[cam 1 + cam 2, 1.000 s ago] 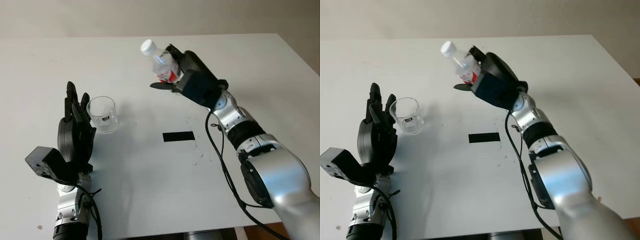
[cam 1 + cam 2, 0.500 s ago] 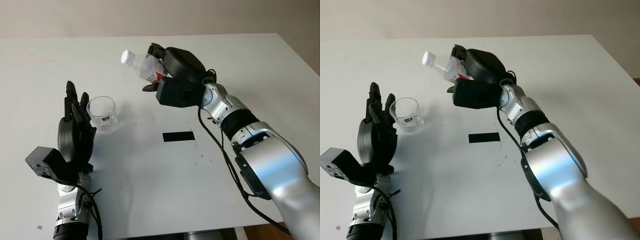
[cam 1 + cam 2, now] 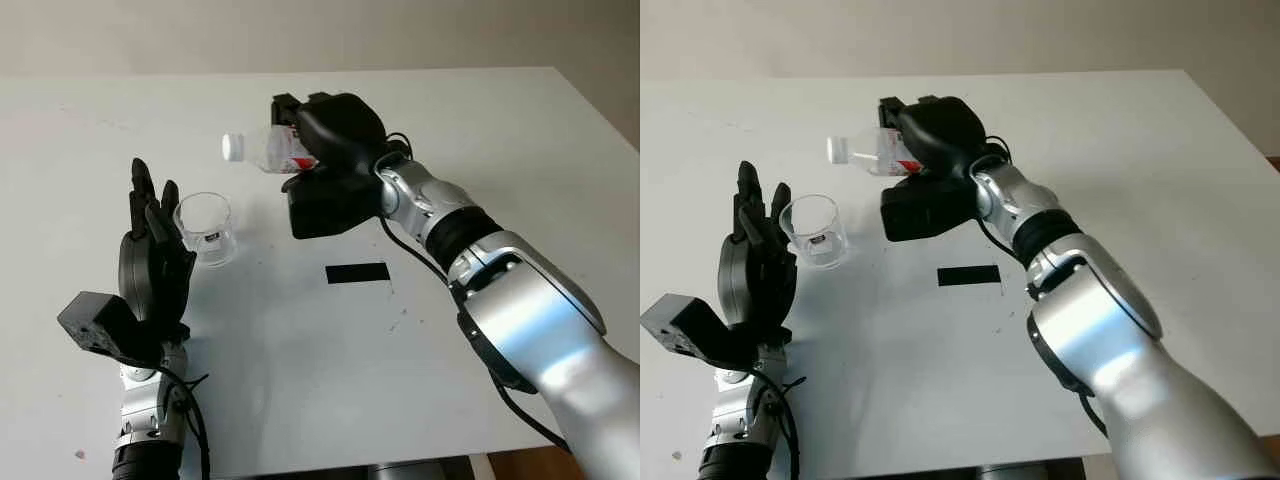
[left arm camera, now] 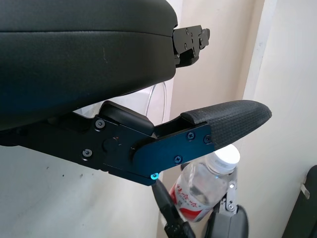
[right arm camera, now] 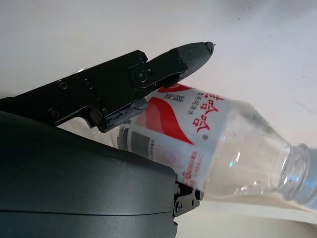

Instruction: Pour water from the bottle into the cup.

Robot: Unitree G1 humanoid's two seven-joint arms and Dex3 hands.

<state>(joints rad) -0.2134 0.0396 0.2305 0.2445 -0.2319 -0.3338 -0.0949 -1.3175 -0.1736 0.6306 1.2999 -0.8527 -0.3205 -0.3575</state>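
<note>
Left eye view: clear cup [image 3: 206, 228] standing upright on the white tabletop [image 3: 300, 350], taken here as landmark. Above the cup and a little toward the far right of it, a plastic bottle [image 3: 268, 150] held in the air, tipped almost level, white cap [image 3: 233, 147] pointing over the cup and still on. Right hand [image 3: 325, 160] clamped around the bottle's red-labelled body, its arm stretching away from the cup toward the bottom right. Left hand [image 3: 153, 262] just beside the cup on its near-left side, open, holding nothing, palm turned toward the glass; touching or not, hard to tell. Black rectangle of tape [image 3: 357, 272] flat on the tabletop, to the right of the cup and slightly nearer, well apart from it.

Right eye view: same layout, with the cup [image 3: 814, 230] under and left of the bottle's cap [image 3: 837, 151].

Left wrist view: black shell and one padded finger [image 4: 233, 116] of the left hand in close; behind them a strip of the cup's clear wall [image 4: 158, 101], and beyond the cup the bottle [image 4: 200, 191], cap end toward the camera.

Right wrist view: bottle [image 5: 233, 148] lying across, red and white label [image 5: 185, 134] pinned between the right hand's shell and a black finger [image 5: 143, 74]; clear water visible inside toward the neck.
</note>
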